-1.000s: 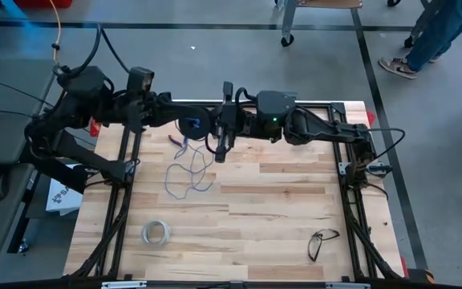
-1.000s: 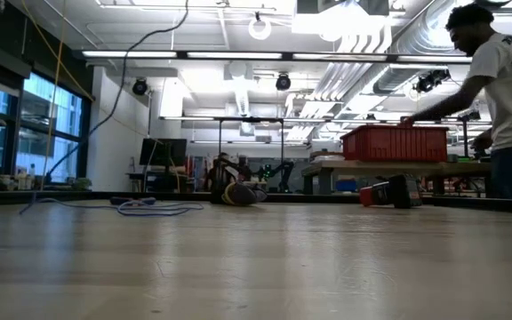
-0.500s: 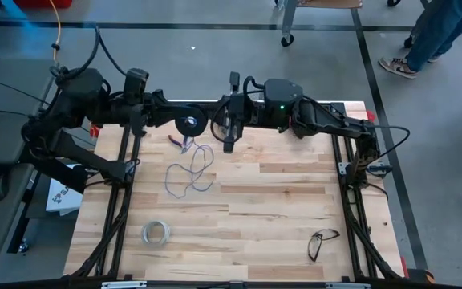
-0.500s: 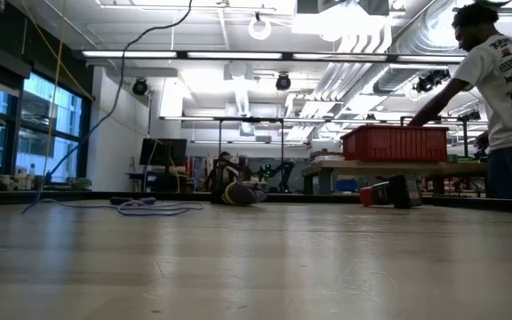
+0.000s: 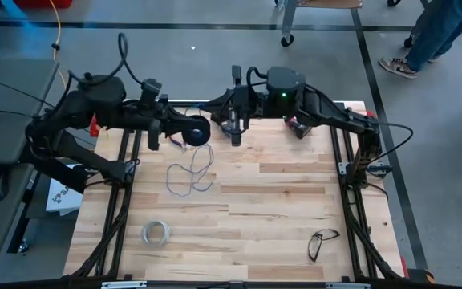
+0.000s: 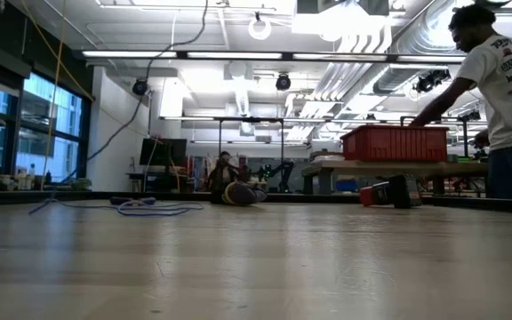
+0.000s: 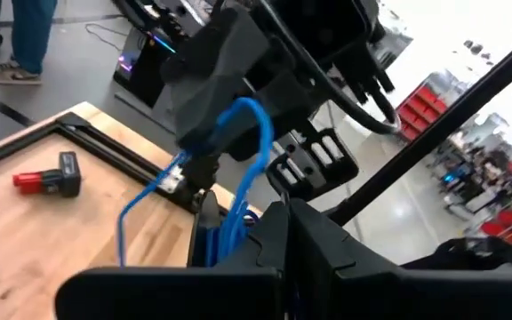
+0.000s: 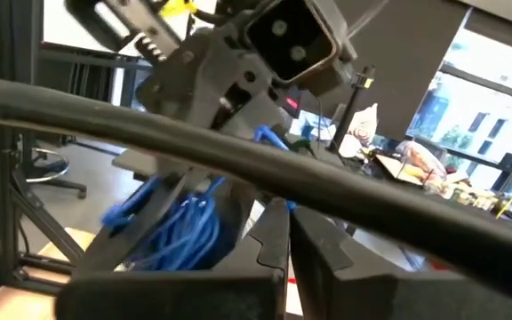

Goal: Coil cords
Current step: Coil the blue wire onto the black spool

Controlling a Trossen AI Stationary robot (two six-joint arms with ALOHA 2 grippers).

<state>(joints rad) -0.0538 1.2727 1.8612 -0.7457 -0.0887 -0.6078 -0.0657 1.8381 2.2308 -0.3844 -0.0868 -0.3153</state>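
The left gripper [image 5: 184,138] was at the far edge of the light wooden worktop [image 5: 279,201], its jaws fully closed; blue cord sat at its tip, though whether it was actually clamped could not be told. The right gripper [image 5: 235,128] hung just beside it, jaws likewise fully closed, with blue strands bunched directly ahead of its fingers [image 8: 272,238] in the right wrist view. The thin bluish-grey wire [image 5: 187,172] trailed from the grippers in loose loops across the worktop. A whitish ring of tape [image 5: 156,233] and dark-framed glasses [image 5: 321,242] lay well apart near the front edge. A red plastic crate [image 6: 395,142] stood on a bench beyond; its contents could not be seen.
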